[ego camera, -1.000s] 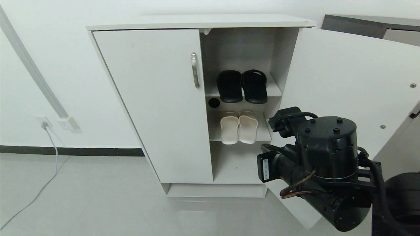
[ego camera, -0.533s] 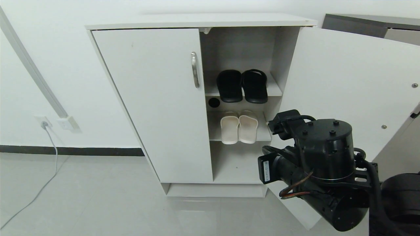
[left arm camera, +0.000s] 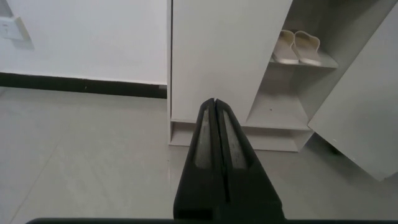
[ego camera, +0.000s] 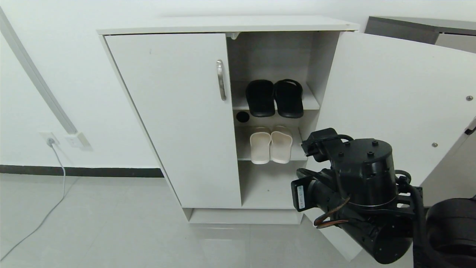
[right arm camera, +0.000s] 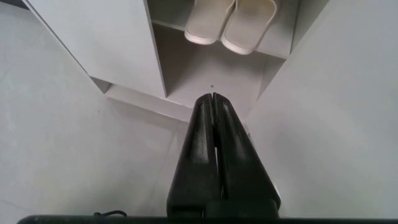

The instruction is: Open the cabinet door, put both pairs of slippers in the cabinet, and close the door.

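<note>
The white cabinet (ego camera: 171, 111) has its left door shut and its right door (ego camera: 390, 96) swung wide open. A black pair of slippers (ego camera: 274, 97) lies on the upper shelf. A white pair of slippers (ego camera: 270, 144) lies on the shelf below, also seen as white slippers (left arm camera: 300, 47) and white slippers (right arm camera: 231, 20). My right arm (ego camera: 357, 186) hangs low in front of the open door. Its right gripper (right arm camera: 214, 102) is shut and holds nothing, pointing at the bottom compartment. My left gripper (left arm camera: 215, 106) is shut and holds nothing, over the floor in front of the cabinet.
A metal handle (ego camera: 221, 79) runs down the shut left door. A wall socket with a cable (ego camera: 50, 140) sits at the left, the cable trailing over the tiled floor (ego camera: 111, 230). A grey unit (ego camera: 409, 28) stands behind the open door.
My right arm has sunk a little and shifted slightly left in front of the open door. Doors and slippers have not moved.
</note>
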### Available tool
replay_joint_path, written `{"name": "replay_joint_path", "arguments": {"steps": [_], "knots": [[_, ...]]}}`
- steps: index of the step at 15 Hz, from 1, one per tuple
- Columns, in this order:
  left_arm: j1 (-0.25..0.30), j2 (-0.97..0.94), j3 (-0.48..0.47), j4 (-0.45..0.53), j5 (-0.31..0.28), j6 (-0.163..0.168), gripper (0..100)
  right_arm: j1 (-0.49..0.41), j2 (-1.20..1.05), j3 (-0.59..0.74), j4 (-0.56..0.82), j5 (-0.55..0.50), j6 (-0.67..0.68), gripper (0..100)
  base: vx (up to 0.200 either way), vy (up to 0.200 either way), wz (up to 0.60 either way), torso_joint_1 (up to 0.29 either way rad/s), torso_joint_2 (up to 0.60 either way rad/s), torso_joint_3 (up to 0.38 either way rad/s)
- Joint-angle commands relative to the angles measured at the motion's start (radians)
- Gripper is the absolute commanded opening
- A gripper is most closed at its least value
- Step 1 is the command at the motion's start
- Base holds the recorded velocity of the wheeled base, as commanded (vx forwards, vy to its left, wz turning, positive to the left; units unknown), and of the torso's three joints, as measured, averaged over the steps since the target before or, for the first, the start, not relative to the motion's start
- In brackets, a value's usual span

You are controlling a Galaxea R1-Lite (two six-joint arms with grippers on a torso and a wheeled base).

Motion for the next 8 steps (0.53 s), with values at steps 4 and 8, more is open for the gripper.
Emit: {"name": "replay_joint_path", "arguments": {"steps": [4,8], "knots": [[0.000,0.000,0.000,0.000,0.002,-0.001,0,0.001,0.007,-0.001,-0.002,0.000,0.000,0,0.000,0.000,0.00,0.016,-0.22,-0.316],[0.000,0.000,0.000,0.000,0.002,-0.001,0,-0.001,0.008,0.001,-0.002,0.000,0.000,0,0.000,0.000,0.00,0.055,-0.53,-0.359]]}}
